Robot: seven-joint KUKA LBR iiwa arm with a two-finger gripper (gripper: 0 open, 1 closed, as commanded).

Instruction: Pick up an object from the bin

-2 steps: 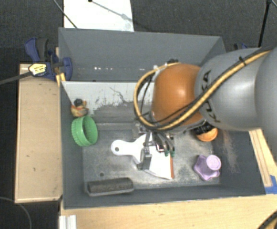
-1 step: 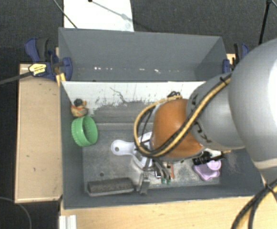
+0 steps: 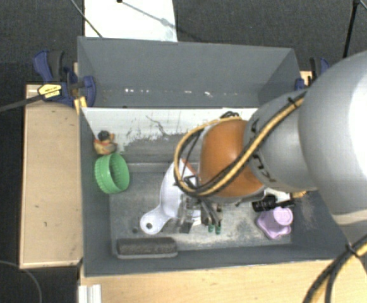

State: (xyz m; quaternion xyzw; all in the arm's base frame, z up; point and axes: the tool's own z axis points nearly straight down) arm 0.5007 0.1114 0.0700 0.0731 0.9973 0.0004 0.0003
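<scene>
- Jaws: low over the floor of the bin, front centre, directly under the orange wrist cover. I cannot tell whether they stand wide or narrow, because the cover and the cable loops mask them from this angle. I cannot confirm anything between them.
- Nearest thing: a white scoop-shaped piece, lying just beside the jaws on the camera's left. I cannot tell whether they touch it.
- Long axis of that piece: it runs on a diagonal. The broad end is partly hidden under the cover near the bin's middle, and the small round end points toward the front left.
- Judgement: the coming move turns on this offset. The piece lies to the left of the jaws rather than squarely beneath them. A sound grip would want the jaws closing across the piece's width, square to the diagonal.
- Right of the jaws: a purple piece, near but apart, with a small black part just behind it.
- Front wall: a dark grey bar lies along it, just ahead of the scoop's round end.
- Left side: a green ring well apart, with a small brown item behind it.
- Status, as I judge it: the pick is not yet done.
</scene>
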